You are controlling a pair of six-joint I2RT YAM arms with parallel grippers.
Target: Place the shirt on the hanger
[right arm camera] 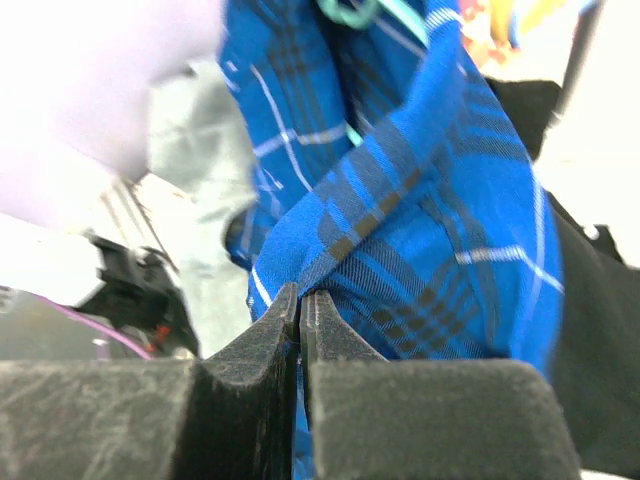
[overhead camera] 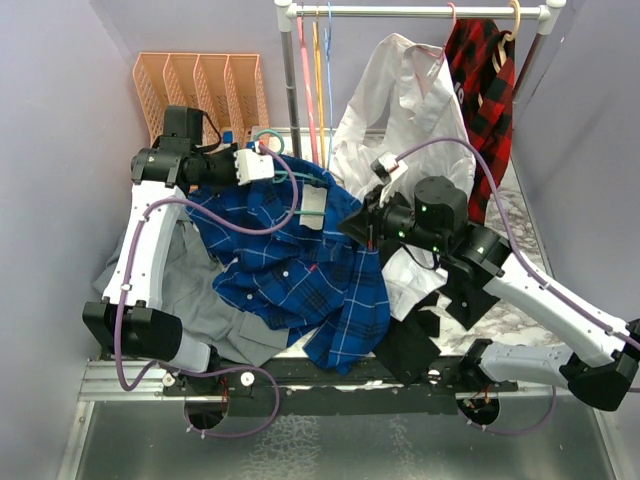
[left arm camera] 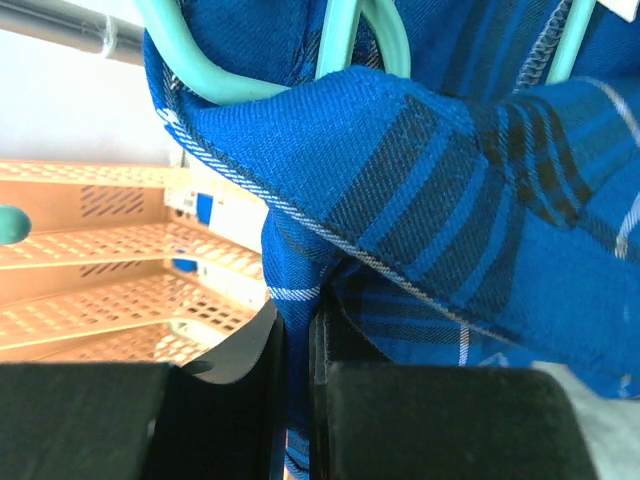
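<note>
- Left wrist view, right up close: the left gripper (left arm camera: 297,340) has its 2 black fingers (left arm camera: 215,410) pressed nearly together, with a fold of the shirt (left arm camera: 450,200) pinched in the slit between them.
- At 12 o'clock above that pinch, the teal hanger (left arm camera: 200,78) curves against the blue plaid, fabric draped over part of it.
- Right wrist view: the right gripper (right arm camera: 300,305) is clamped tight on a shirt (right arm camera: 400,220) edge, cloth rising from the jaws toward 1 o'clock, and a bit of hanger (right arm camera: 345,12) shows at 12 o'clock.
- From above, the shirt (overhead camera: 300,260) sprawls mid-table, lifted between both arms.
- The left gripper (overhead camera: 283,170) sits at the shirt's 11 o'clock, the right gripper (overhead camera: 362,225) at its 2 o'clock.
- The hanger (overhead camera: 268,135) peeks out by the left gripper.
- A grey shirt (overhead camera: 190,290) lies at 9 o'clock, partly under the plaid.
- An orange file rack (overhead camera: 200,85) stands at 11 o'clock.
- On the rail (overhead camera: 420,12) at 1 o'clock hang a white shirt (overhead camera: 400,110) and a red-and-black plaid shirt (overhead camera: 485,80).
</note>
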